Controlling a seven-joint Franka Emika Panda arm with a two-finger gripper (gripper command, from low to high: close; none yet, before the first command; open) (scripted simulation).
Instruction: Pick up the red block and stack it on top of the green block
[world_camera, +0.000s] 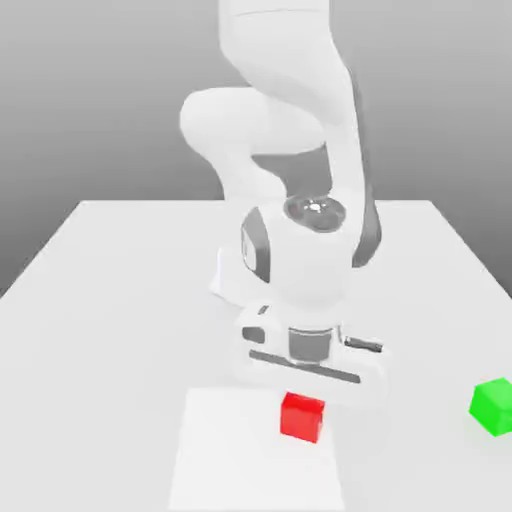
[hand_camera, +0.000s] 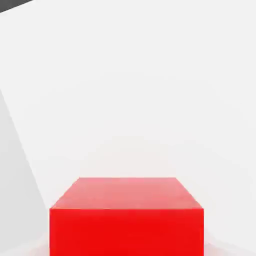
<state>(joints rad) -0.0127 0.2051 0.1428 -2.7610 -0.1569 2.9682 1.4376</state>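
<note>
Low over the near middle of the surface — end effector (world_camera: 303, 392): hand pressed down just above the red block, jaws drawn narrow.
Red block (world_camera: 302, 416): directly beneath the hand, on a paler white patch (world_camera: 230, 460); hand view, its top and one side face (hand_camera: 126, 215).
Green block (world_camera: 493, 406): on the surface (world_camera: 120, 290), well apart toward the exterior view's right.

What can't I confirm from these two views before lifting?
- Grip on the red block: in the exterior view the block sits in plain sight below the hand, so there is no hold yet to confirm.
- Red block's lower part: cut off by the hand view's edge.
- Green block: the exterior view's right edge crops its far side.
- Table behind the arm: hidden by the arm in the exterior view.
</note>
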